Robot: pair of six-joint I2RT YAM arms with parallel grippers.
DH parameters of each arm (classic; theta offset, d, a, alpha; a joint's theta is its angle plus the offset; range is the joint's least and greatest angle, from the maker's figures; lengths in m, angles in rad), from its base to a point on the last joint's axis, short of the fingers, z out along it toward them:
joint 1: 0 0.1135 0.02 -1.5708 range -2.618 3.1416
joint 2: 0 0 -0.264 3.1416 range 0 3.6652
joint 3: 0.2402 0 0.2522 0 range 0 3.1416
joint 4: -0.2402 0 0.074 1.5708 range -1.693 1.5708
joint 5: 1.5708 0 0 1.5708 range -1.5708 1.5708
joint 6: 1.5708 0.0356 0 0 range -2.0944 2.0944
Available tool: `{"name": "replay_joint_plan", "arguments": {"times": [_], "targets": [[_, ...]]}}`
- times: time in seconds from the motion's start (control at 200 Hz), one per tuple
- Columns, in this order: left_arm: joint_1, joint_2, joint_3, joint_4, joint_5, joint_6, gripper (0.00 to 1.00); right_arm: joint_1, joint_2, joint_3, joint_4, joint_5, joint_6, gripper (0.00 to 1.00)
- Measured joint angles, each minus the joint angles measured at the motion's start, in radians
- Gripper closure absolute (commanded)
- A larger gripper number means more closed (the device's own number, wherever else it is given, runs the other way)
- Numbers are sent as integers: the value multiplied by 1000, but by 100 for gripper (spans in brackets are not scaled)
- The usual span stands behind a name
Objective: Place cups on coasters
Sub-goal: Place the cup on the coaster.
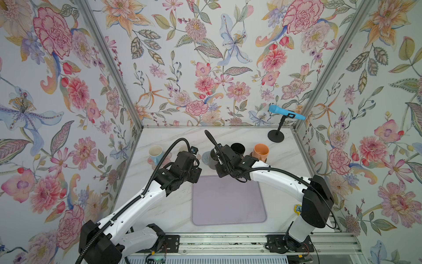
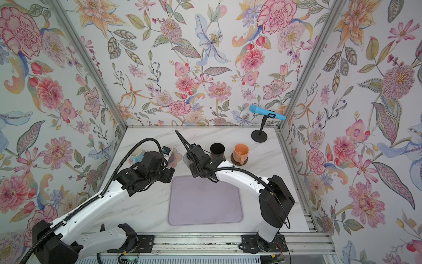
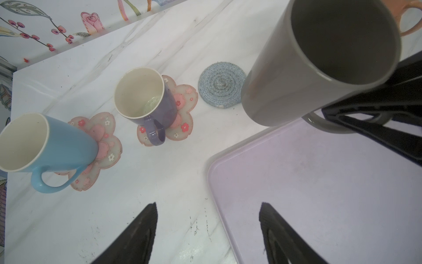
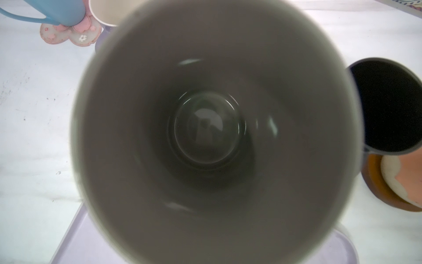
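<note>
My right gripper (image 3: pixel 328 115) is shut on the handle of the grey cup (image 3: pixel 319 57), which is upright at the lilac mat's far edge, beside the grey ringed coaster (image 3: pixel 220 88) and not on it. That cup fills the right wrist view (image 4: pixel 205 128) and hides the jaws there. My left gripper (image 3: pixel 207 212) is open and empty over the table and the mat's edge. The light blue cup (image 3: pixel 57 146) and the purple-grey cup (image 3: pixel 148 102) each stand on a pink flower coaster (image 3: pixel 107 141) (image 3: pixel 185 114). The peach-orange cup (image 2: pixel 241 152) is on the dark brown coaster (image 2: pixel 238 162). The black cup (image 2: pixel 217 149) stands beside it.
The large lilac mat (image 1: pixel 228 201) lies in the middle of the marble table. A blue microphone on a stand with a black round base (image 1: pixel 275 137) is at the back right corner. Flowered walls close in the back and both sides.
</note>
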Motion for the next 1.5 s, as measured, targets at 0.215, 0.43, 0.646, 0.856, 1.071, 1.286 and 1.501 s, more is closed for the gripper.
{"name": "replay_joint_plan", "arguments": {"times": [0.215,0.43,0.646,0.856,1.071,1.286,1.501], "targets": [[27,-12,0,-15,0,0,25,-20,88,71,0,-18,5,100],[48,-15,0,-15,2,0,25,-32,198,178,-24,-21,4,100],[64,-14,-8,-15,17,0,25,-42,255,242,-47,-21,5,100],[82,-15,-27,-14,31,0,25,-53,330,339,-71,-6,4,100],[95,-15,-43,-10,50,0,25,-55,378,384,-95,13,4,100],[100,-15,-50,-6,53,0,25,-59,384,403,-133,13,5,100],[106,-13,-52,9,54,0,25,-62,410,463,-137,16,5,100]]}}
